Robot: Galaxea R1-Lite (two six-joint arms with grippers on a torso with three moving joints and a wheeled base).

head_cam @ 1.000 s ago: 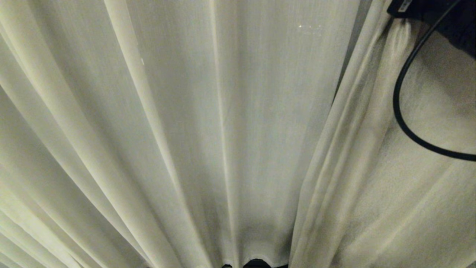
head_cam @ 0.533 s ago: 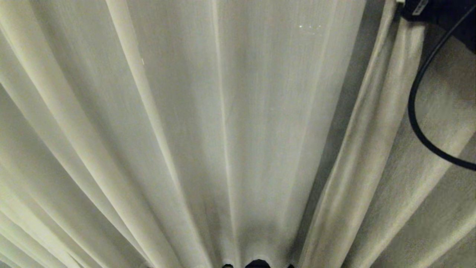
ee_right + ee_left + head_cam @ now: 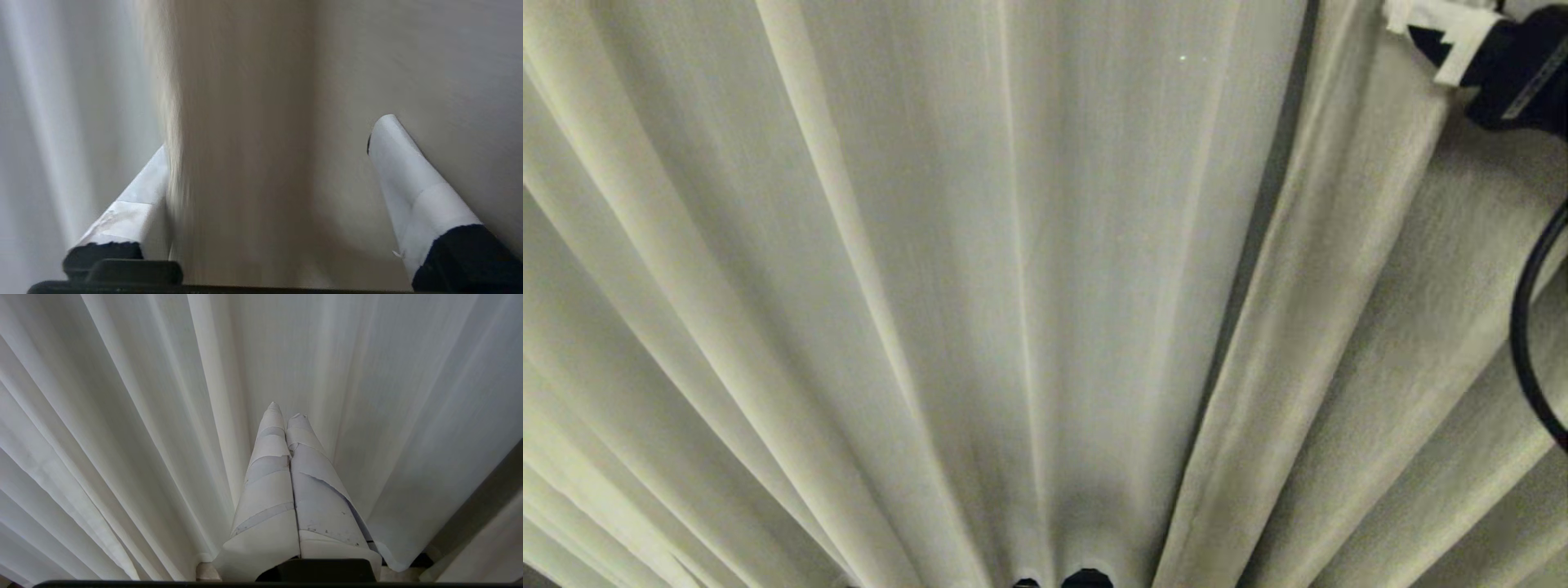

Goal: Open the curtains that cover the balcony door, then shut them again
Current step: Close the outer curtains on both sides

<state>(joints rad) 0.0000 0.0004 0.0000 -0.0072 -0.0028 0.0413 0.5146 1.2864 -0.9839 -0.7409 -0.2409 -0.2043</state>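
Right wrist view shows my right hand [image 3: 269,179] spread wide astride a thick curtains [image 3: 245,122] fold; I'd close squarely before pulling sideways.

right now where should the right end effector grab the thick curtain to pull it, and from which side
Probably the thick curtain by its vertical leading edge fold, where the fabric bunches into a firm ridge rather than the flat panel. Come in straight at the fabric with a finger on either side of the fold. The right end effector is already open and straddling that fold, one finger in front, the other partly behind it.
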